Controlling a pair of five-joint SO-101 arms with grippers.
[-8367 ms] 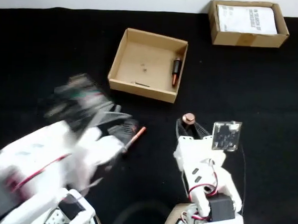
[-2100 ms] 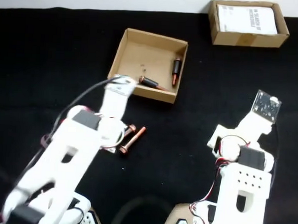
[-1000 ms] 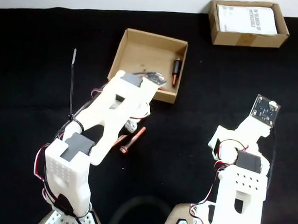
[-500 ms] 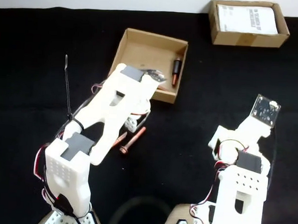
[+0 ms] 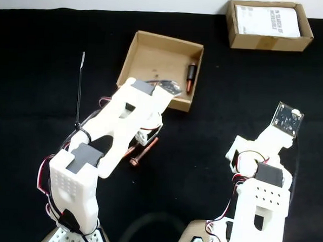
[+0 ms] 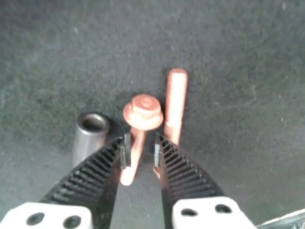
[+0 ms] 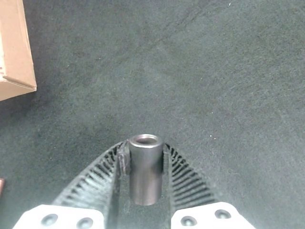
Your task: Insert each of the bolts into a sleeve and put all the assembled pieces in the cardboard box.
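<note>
My left gripper [image 6: 140,150] is open, low over the black mat, its fingers on either side of the shank of a copper bolt [image 6: 142,113]. A second copper bolt [image 6: 175,102] lies right beside it, and a grey sleeve [image 6: 90,136] lies on the other side. In the high view the left arm [image 5: 130,115] covers most of this spot, with one bolt [image 5: 145,150] showing. My right gripper [image 7: 145,155] is shut on an upright grey sleeve [image 7: 145,169], hollow end up. The cardboard box [image 5: 148,58] holds an assembled piece [image 5: 191,77].
A second cardboard box [image 5: 263,40] with a printed sheet sits at the back right. The right arm [image 5: 259,177] stands at the near right. A corner of the cardboard box [image 7: 14,52] shows off to one side of the held sleeve.
The left arm has drawn back from the cardboard box and settled over the two loose bolts, shifting slightly in the last half second. The right arm has moved aside and down with its sleeve.
</note>
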